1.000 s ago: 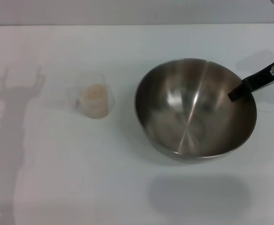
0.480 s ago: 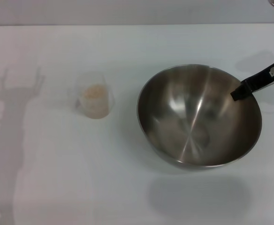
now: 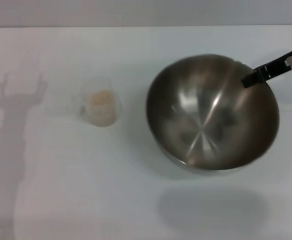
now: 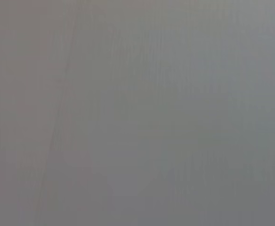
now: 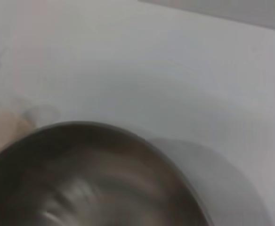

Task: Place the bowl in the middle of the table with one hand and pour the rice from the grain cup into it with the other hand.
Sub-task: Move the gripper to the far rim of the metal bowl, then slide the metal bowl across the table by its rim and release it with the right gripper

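Observation:
The shiny steel bowl [image 3: 211,112] is right of the table's middle, tilted, with its far right rim raised. My right gripper [image 3: 249,80] comes in from the right edge and is shut on that rim; one black finger [image 3: 258,75] shows inside the bowl. The clear grain cup [image 3: 102,106] stands upright to the bowl's left, apart from it, with beige rice [image 3: 101,99] in it. The right wrist view shows the bowl's rim and inside [image 5: 81,179] close up, and the cup [image 5: 5,127] at the picture's edge. My left gripper is out of view; the left wrist view shows only plain grey.
The white table [image 3: 86,190] fills the head view, with its far edge [image 3: 136,26] along the top. A shadow of a gripper [image 3: 16,100] lies on the table left of the cup.
The right gripper has moved towards the far side with the bowl's rim, and the bowl has tipped so its far right rim stands higher. The cup has not moved.

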`<action>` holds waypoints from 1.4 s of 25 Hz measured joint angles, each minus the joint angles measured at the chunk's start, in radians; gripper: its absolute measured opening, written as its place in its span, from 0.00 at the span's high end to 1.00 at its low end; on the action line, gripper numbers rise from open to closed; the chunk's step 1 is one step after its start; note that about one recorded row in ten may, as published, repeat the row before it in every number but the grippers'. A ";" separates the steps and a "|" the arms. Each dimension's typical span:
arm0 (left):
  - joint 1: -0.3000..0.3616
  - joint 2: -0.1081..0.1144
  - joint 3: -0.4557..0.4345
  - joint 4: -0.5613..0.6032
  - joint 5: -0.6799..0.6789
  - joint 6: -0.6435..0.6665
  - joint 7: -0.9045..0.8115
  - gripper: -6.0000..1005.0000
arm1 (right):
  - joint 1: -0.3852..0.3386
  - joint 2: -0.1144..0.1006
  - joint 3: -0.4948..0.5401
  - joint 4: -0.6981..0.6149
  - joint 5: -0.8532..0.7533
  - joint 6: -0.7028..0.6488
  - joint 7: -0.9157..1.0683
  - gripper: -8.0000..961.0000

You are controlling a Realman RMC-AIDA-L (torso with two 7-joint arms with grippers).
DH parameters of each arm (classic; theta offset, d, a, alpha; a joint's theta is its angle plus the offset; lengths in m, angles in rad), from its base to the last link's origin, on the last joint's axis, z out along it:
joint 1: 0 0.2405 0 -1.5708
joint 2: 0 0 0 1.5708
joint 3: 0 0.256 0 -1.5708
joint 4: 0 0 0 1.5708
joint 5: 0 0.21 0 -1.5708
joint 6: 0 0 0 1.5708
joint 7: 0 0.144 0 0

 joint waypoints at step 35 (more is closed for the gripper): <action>0.018 -0.005 0.013 -0.007 0.002 0.046 0.000 0.14 | 0.064 0.030 -0.016 0.133 0.021 -0.103 0.023 0.90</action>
